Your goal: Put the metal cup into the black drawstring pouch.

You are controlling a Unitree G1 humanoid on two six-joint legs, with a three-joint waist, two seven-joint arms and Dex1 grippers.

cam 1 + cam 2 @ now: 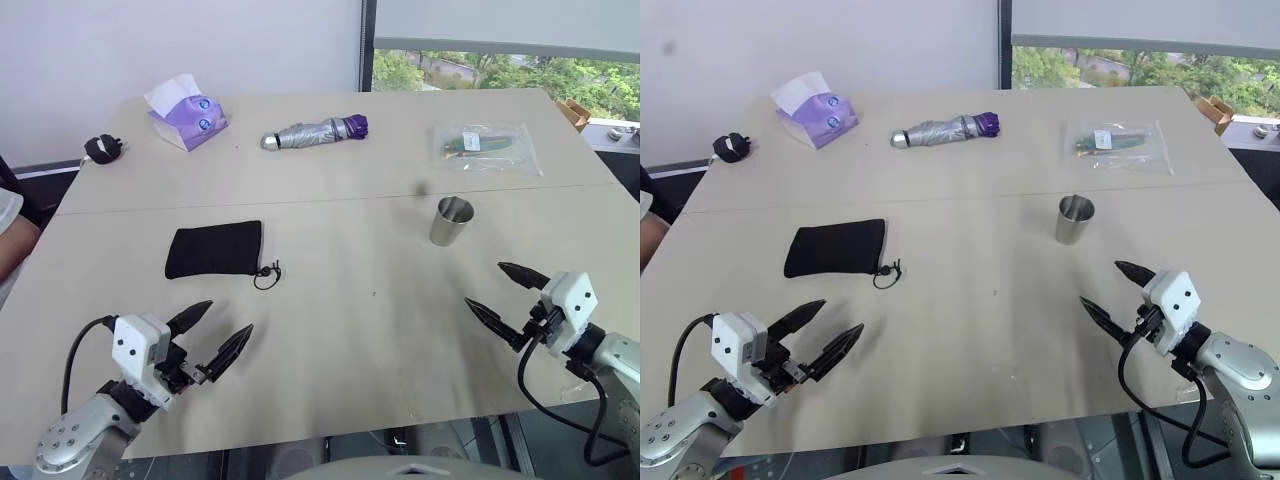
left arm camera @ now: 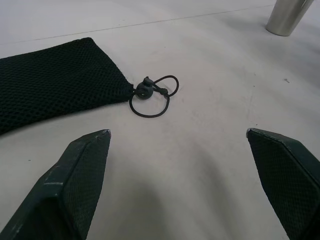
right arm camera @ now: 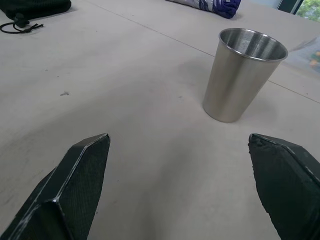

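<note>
Left tool [image 1: 222, 331] released, empty, near black drawstring pouch [image 1: 214, 249], flat on bench [image 1: 340, 300]; mouth apparently cinched. Metal cup [image 1: 452, 221] upright right of it. Right tool [image 1: 509, 293] released, short of cup. Grip cup mid-wall, squarely.

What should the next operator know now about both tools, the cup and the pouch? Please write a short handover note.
Left tool: open, empty, above the table before the black drawstring pouch.
Right tool: open, empty, facing the metal cup, not touching it.
Cup: upright on the table, right of the pouch and apart from it.
Pouch: lying flat, cord and toggle toward the cup.
Done: nothing yet.
Left: grasp the cup, open the pouch, put the cup inside.
</note>
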